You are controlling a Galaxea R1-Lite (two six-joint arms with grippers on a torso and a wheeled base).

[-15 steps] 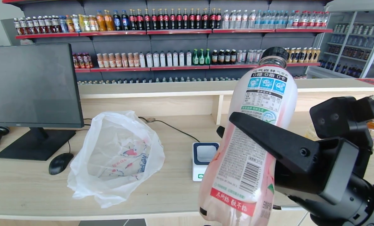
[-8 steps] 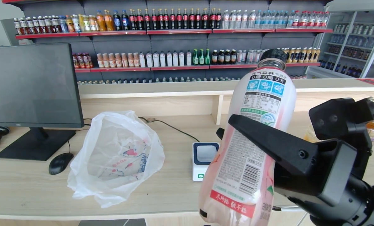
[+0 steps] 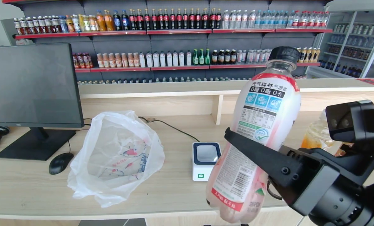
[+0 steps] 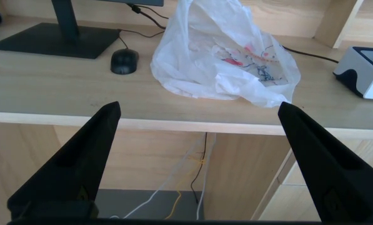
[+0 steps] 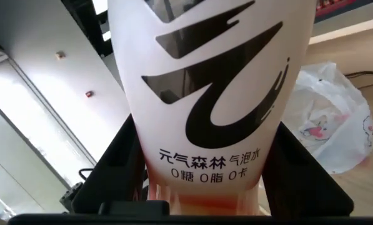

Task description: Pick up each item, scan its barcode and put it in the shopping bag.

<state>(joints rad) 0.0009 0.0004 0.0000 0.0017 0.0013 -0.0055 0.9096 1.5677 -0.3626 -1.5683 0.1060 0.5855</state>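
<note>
**anon1:** Left wrist view first: what's the left gripper (image 4: 198,119) up to?

**anon2:** Jaws spread wide with nothing between them, sitting low in front of the counter (image 4: 61,94) edge. Past it, on the counter top, you can see the mouse (image 4: 124,60) and the shopping bag (image 4: 227,56).

**anon1:** And the head cam, left to right?

**anon2:** Dark monitor (image 3: 33,84), then the black mouse beside its stand. Next is the white shopping bag, slumped on the counter. Near it sits the little white scanner (image 3: 205,160) with its window facing up. Right of that, the right gripper (image 3: 241,142) is clamped on the pink bottle (image 3: 262,125) — it's held up in the air, tilted, with the black cap on top leaning right and the barcode facing the camera. So the bottle is just right of the scanner, well apart from the bag. An orange drink bottle (image 3: 315,136) stands behind the arm.
</note>
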